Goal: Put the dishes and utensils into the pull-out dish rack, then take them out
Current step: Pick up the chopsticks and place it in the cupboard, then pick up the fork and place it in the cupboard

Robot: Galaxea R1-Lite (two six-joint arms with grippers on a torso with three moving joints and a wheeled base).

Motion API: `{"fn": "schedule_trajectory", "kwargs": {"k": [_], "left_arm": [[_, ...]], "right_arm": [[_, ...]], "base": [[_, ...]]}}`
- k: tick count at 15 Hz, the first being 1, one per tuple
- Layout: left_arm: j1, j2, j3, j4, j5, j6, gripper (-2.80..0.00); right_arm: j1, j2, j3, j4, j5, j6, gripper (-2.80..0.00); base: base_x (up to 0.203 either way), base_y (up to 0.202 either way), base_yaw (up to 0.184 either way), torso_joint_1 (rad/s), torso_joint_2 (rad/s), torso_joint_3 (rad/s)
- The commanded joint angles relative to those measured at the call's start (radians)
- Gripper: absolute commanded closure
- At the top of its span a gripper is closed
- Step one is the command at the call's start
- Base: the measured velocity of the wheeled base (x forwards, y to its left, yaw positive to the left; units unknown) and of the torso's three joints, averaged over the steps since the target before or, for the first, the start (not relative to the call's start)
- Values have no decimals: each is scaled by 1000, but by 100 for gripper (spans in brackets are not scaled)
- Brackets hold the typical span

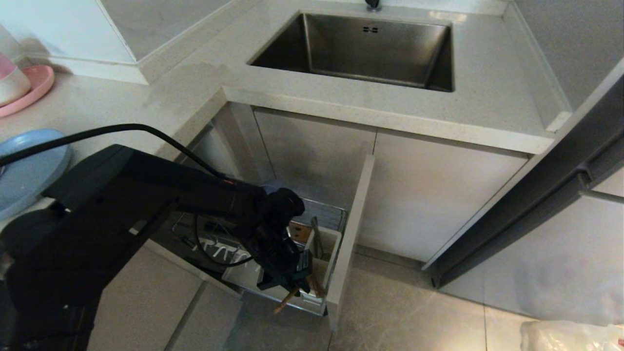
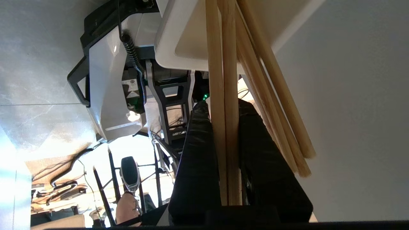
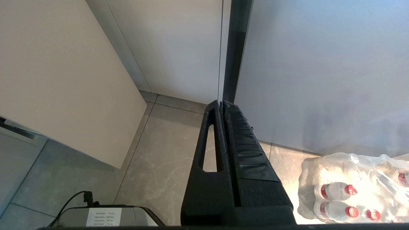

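My left claw (image 1: 291,285) is down at the front corner of the pull-out dish rack (image 1: 341,219), pinching a pair of wooden chopsticks (image 2: 225,127) between its two black fingers (image 2: 195,153). In the left wrist view the sticks run straight up through the grip toward the white utensil cup (image 2: 182,41), and more wooden sticks (image 2: 274,95) lean beside them, loose and outside my grip. From the head view one end of the held pair (image 1: 285,302) pokes out below the claw, just over the rack's front edge.

How far along — I judge it partway. The silver utensil (image 1: 316,234) stands in the cup (image 1: 331,239), and a bit of pale blue (image 1: 270,187) shows behind my wrist, though I cannot tell whether that is the bowl. The blue plate (image 1: 29,165) lies on the counter (image 1: 341,107) to my left, well apart from the rack, next to a pink plate (image 1: 34,87). Whether I am slotting the chopsticks in or lifting them out, these pictures do not settle.

My right claw (image 3: 222,105) hangs idle beside a cabinet door, fingers pressed together on nothing — a pack of bottles (image 3: 351,188) sits on the floor nearby.
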Motion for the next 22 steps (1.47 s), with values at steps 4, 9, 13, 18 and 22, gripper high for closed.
{"fn": "schedule_trajectory", "kwargs": {"k": [4, 9, 13, 18, 22], "left_arm": [[0, 22, -1, -15, -2, -4, 0], [2, 25, -9, -10, -2, -2, 0], [2, 14, -9, -7, 0, -4, -280], [2, -6, -7, -7, 5, -7, -280], [2, -56, -3, -6, 39, -7, -280]], "right_arm": [[0, 0, 0, 0, 0, 0, 0], [0, 1, 0, 0, 0, 0, 0], [0, 0, 0, 0, 0, 0, 0], [0, 0, 0, 0, 0, 0, 0], [0, 2, 0, 0, 0, 0, 0]], "base": [[0, 0, 0, 0, 0, 0], [0, 0, 0, 0, 0, 0], [0, 0, 0, 0, 0, 0], [0, 0, 0, 0, 0, 0], [0, 0, 0, 0, 0, 0]]}}
